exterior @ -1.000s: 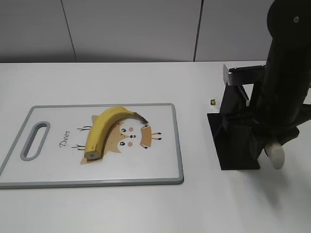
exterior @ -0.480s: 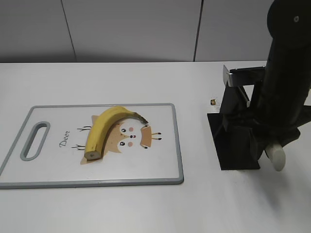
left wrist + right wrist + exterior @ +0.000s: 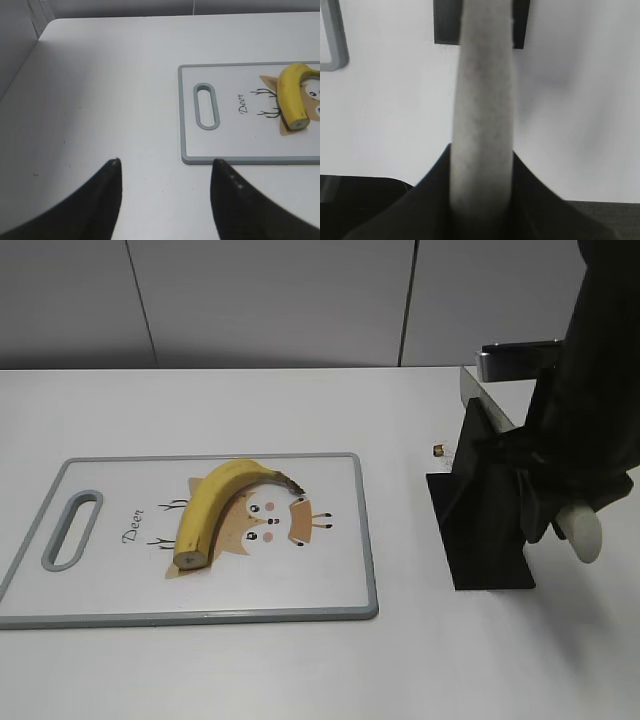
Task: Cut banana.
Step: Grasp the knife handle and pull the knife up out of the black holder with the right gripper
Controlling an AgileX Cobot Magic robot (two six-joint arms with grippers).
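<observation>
Exterior view first: the right gripper (image 3: 560, 515) stands at the black knife stand (image 3: 485, 530) on the right of the table, and compared with a second ago the knife (image 3: 490, 395) it holds has risen, its blade showing higher and further clear of the stand, the arm lifted and tilted with it. The right wrist view shows the black fingers (image 3: 530, 190) clamped on the pale knife handle (image 3: 482, 110), which runs straight up the middle of that picture toward the stand's base. My reading is that the knife is being drawn out of its holder, so the cutting itself has not begun and the blade has yet to be carried over to the board. The banana (image 3: 215, 505) lies whole and unpeeled on the white cutting board (image 3: 330, 595) at the left, curved across the printed deer, its blunt end toward the near edge and its dark stem toward the board's right side, well apart from the knife. The left gripper (image 3: 165, 195) hovers over bare table (image 3: 100, 100) beside the board's handle end, its fingers spread and holding nothing
</observation>
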